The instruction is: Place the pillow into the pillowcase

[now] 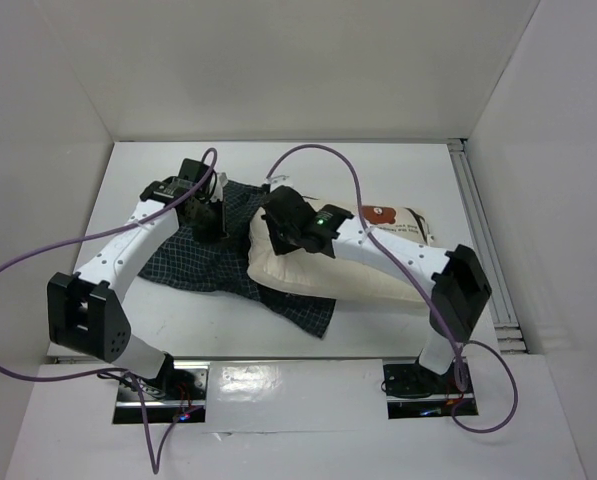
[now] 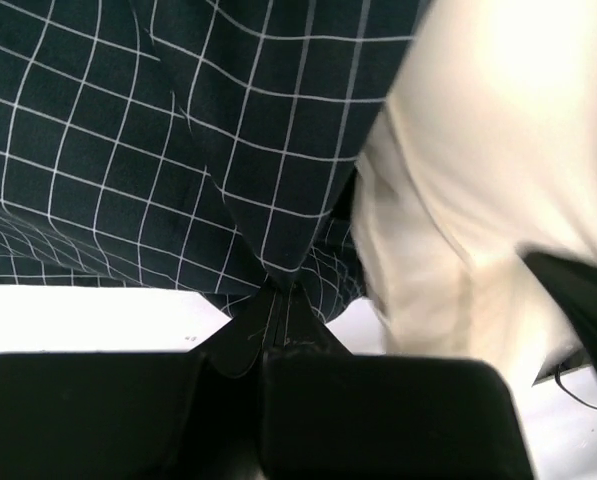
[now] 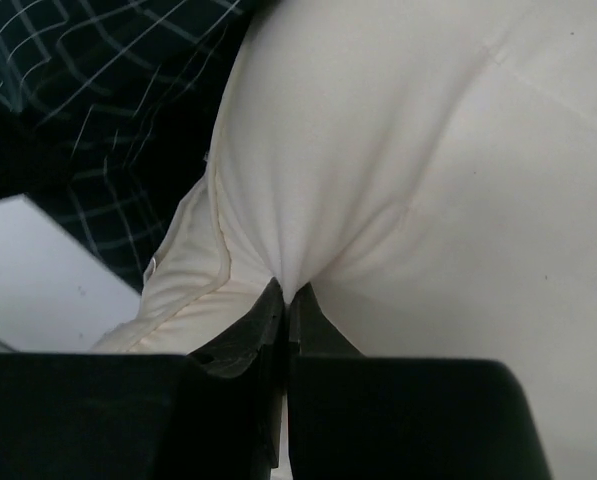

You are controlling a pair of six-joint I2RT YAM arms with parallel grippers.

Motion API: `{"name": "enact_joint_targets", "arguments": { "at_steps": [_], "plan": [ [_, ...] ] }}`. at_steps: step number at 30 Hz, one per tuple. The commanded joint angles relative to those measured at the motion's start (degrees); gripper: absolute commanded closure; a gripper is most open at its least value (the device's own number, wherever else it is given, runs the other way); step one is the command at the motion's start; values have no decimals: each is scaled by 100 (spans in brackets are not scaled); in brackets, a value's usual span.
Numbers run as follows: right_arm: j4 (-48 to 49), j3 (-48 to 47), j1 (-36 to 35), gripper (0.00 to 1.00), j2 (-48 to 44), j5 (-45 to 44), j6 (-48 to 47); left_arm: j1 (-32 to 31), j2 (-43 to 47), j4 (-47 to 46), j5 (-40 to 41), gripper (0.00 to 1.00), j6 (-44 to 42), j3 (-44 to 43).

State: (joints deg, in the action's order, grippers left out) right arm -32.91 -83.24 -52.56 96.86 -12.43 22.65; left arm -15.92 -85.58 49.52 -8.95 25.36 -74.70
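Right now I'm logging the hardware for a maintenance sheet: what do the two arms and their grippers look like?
Both the left arm and right arm have white links, boxy black joints and purple cables. A green light glows near the right wrist. The left gripper and right gripper are black and taper to thin tips.

Bright even overhead light; wrist views blurred, whites blown out.

Cream pillow lies partly over the crumpled navy checked pillowcase.
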Motion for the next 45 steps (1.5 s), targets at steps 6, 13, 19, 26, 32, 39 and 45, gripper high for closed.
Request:
{"name": "enact_joint_targets", "arguments": {
  "at_steps": [6, 13, 19, 26, 32, 39, 45],
  "plan": [
    [1057, -491, 149, 100, 1071, -963, 582, -25, 349, 225, -205, 100, -426, -71],
    [1030, -404, 35, 29, 977, -577, 495, -25, 349, 348, 24, 100, -279, 113],
    [1049, 308, -342, 8, 97, -515, 442, -25, 349, 155, 174, 100, -23, 298],
    [1793, 1248, -739, 10, 96, 195, 793, -25, 472, 102, 174, 100, 30, 298],
    [1534, 740, -739, 100, 781, 5, 846, -25, 639, 102, 78, 100, 30, 298],
    [1208, 134, -168, 100, 316, -314, 732, -25, 946, 155, -54, 100, 30, 640],
    [1005, -570, 69, 100, 869, -156, 732, -25, 1061, 207, -116, 100, -137, 693]
  ]
}}
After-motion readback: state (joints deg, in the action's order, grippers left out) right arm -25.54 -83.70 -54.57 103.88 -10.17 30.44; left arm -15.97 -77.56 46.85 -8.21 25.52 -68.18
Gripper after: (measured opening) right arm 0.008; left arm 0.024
